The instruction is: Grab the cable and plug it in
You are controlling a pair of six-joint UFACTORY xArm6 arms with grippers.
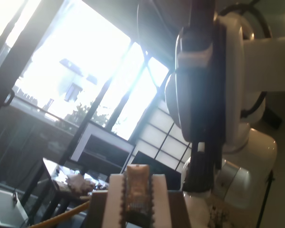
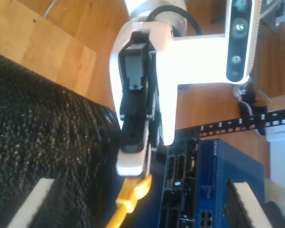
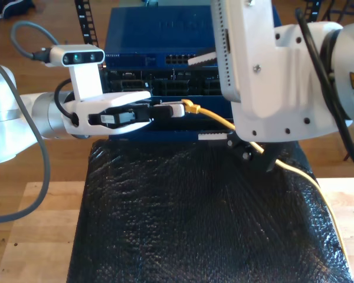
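Cable (image 3: pixel 215 118) plug end sits pinched at the tip of my first gripper (image 3: pixel 180 108), whose arm reaches in level from the exterior view's left. Second wrist view shows that gripper's fingers (image 2: pixel 132 161) closed on the plug, just beside the blue switch (image 2: pixel 213 180). My second gripper: wide open. Cable pale-yellow, thin, trailing over black mat (image 3: pixel 194 218).
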